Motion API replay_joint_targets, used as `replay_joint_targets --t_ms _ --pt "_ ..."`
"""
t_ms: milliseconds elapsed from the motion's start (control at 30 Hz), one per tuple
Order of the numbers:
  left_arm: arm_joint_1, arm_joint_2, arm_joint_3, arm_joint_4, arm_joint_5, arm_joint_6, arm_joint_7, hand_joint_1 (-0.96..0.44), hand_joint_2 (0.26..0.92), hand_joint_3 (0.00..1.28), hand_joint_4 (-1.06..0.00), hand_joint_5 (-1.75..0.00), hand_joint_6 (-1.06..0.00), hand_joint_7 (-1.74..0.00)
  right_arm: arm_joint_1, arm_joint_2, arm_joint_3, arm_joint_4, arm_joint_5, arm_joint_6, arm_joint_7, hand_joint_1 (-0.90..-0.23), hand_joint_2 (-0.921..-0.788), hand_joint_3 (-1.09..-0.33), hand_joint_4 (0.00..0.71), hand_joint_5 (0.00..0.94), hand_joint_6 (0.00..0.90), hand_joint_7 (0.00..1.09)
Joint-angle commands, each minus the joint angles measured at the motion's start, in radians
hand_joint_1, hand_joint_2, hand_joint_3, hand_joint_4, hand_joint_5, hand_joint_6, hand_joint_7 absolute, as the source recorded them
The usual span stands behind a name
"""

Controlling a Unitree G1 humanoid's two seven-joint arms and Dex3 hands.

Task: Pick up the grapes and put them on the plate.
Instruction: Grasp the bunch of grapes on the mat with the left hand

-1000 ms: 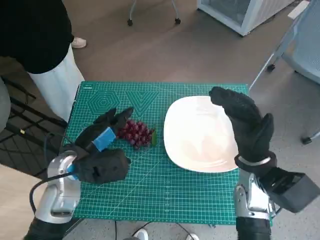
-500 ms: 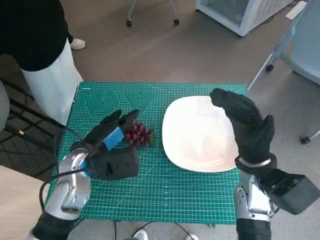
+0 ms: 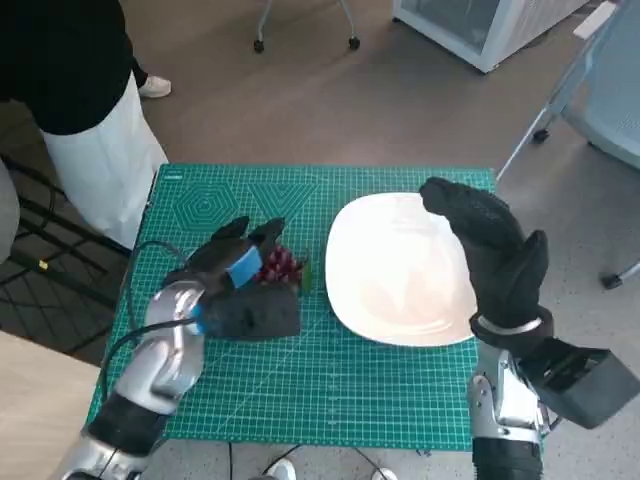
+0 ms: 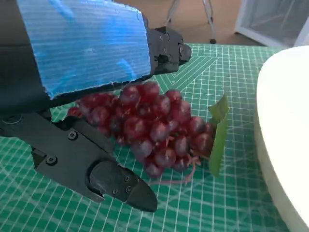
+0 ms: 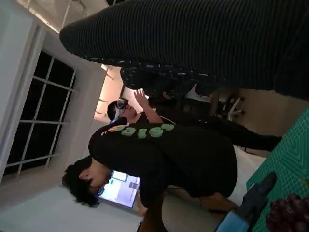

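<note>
A bunch of dark red grapes with a green leaf lies on the green cutting mat, just left of the white plate. My left hand hangs right over the bunch, its fingers spread around it. In the left wrist view the grapes sit between the taped back and the lower black fingers, with no closed grip showing. My right hand is raised above the plate's right side, fingers loosely extended, holding nothing. The right wrist view catches the grapes at a corner.
A person in a black top and white trousers stands at the table's far left corner. Chair legs and castors and a white cabinet stand on the floor beyond. Another person shows in the right wrist view.
My left hand has moved right and forward over the grapes, now covering most of the bunch. The right hand has stayed over the plate.
</note>
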Motion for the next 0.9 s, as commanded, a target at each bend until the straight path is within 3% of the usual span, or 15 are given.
replay_joint_targets --t_ms 33,400,900 --pt "-0.067 -0.024 -0.038 0.112 0.004 -0.02 0.021 -0.44 0.693 0.0 0.0 0.0 -0.12 0.0 0.01 -0.005 -0.005 0.018 0.002 0.007 0.006 -0.417 -0.921 -0.584 0.274 0.001 -0.001 0.58" --pt "-0.212 -0.09 -0.095 0.465 -0.02 -0.048 0.058 -0.44 0.694 0.0 0.0 0.0 -0.12 0.0 0.011 -0.013 -0.012 0.019 0.016 0.013 0.017 -0.417 -0.921 -0.584 0.274 0.001 -0.001 0.58" --pt "-0.306 -0.152 -0.138 0.777 -0.05 -0.13 0.114 -0.4 0.702 0.0 0.0 0.0 -0.12 0.0 0.016 -0.014 -0.014 0.015 0.021 0.016 0.013 -0.417 -0.921 -0.583 0.274 0.001 -0.001 0.58"
